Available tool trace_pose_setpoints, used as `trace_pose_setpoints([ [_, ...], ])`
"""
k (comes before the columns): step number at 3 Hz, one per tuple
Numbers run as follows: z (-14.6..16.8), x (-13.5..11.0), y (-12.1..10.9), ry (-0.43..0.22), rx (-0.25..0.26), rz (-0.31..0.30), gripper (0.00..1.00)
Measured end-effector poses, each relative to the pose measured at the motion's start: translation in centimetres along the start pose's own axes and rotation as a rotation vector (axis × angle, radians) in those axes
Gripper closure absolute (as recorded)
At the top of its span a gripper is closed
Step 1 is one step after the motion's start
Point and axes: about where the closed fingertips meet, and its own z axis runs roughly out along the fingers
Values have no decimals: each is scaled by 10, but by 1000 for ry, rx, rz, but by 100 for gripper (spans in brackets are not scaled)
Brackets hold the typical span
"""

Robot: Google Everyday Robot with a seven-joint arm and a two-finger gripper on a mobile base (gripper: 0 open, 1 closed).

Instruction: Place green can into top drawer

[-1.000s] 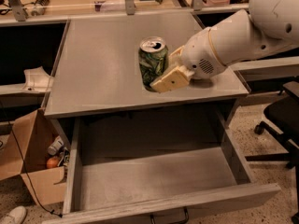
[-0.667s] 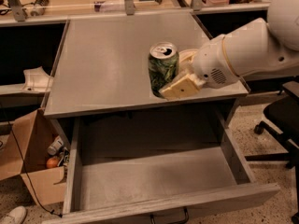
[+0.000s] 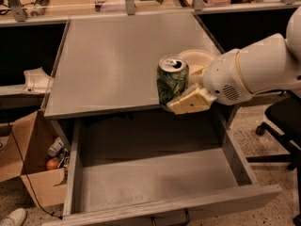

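Green can (image 3: 172, 81) in pincer (image 3: 182, 92) — at tabletop (image 3: 117, 55)'s front edge.

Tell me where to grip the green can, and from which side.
Lower wall, from the picture's right: the green can stands upright, its round sides free there, a bowl close behind. The gripper, over the table front edge, holds it that way.

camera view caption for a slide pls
The hand grips the green can at the front edge of the table, above the open top drawer.
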Motion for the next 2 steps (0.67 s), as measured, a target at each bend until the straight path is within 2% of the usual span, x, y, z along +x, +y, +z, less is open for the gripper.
trace_pose_setpoints([
  [1, -1, 12, 12, 13, 12, 23, 100],
  [2, -6, 54, 43, 19, 22, 102, 100],
])
